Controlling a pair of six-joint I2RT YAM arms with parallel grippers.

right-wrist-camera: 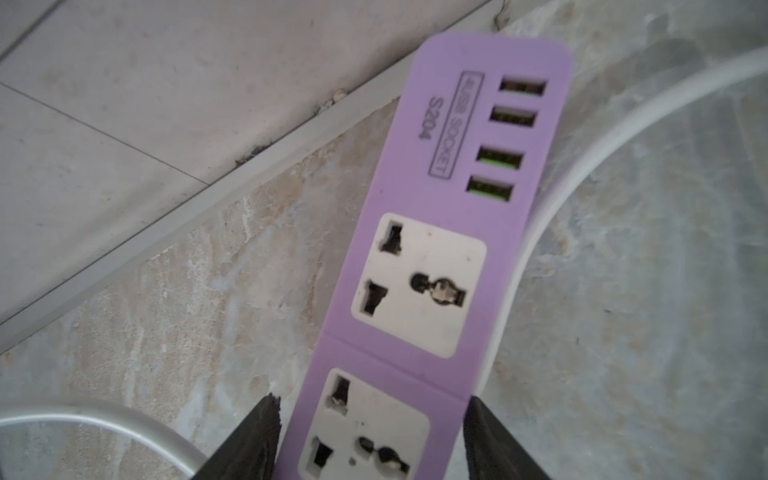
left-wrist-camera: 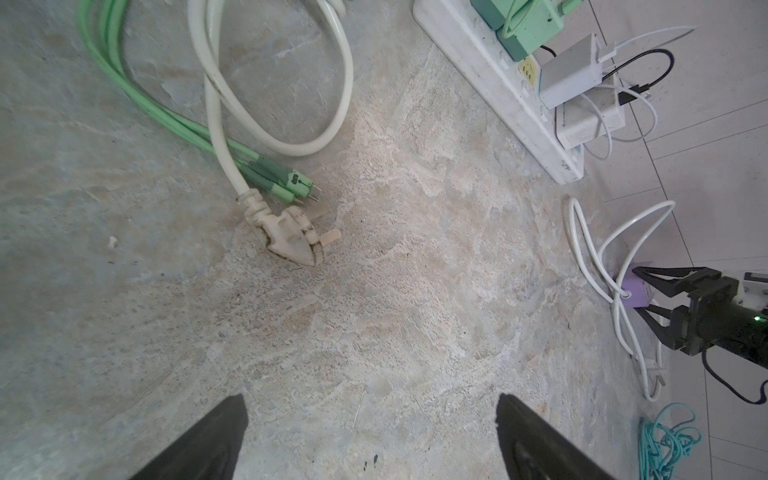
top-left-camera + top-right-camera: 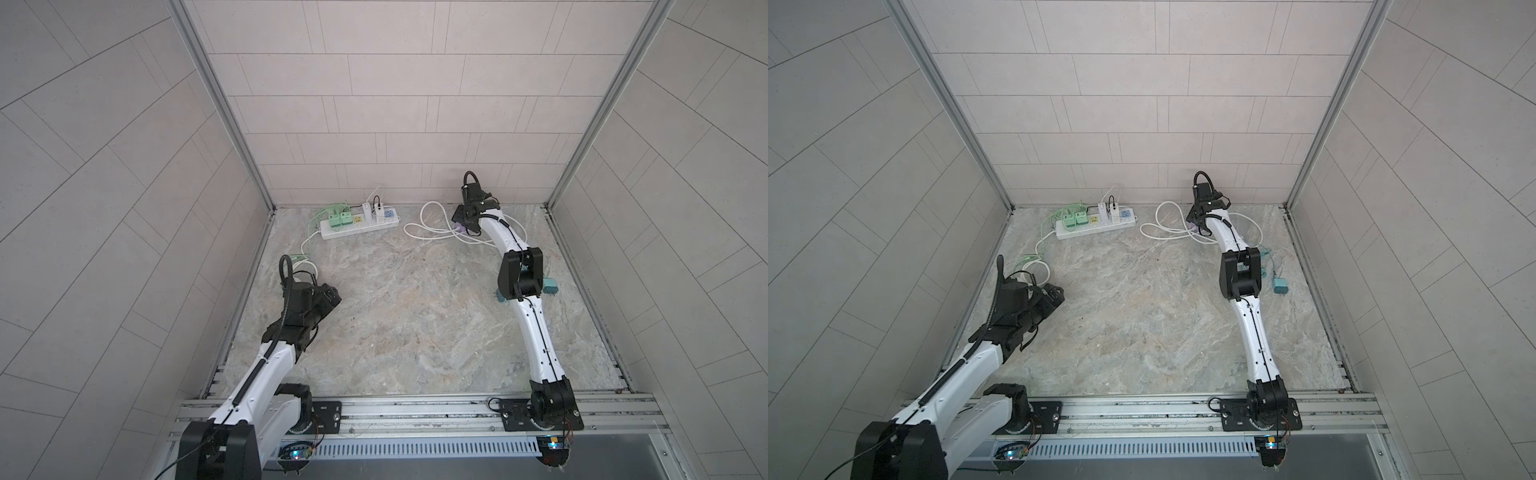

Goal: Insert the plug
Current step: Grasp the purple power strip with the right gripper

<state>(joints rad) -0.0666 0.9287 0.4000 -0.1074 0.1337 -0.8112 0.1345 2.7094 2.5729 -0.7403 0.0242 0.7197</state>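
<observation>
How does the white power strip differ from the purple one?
The white power strip holds green adapters and white chargers; the purple power strip's visible sockets are empty. The right gripper straddles the purple one; no gripper touches the white one. Both lie on the table.

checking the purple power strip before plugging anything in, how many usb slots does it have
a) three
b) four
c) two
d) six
b, four usb slots sit in a row at one end of the purple power strip, beside its printed label
</observation>
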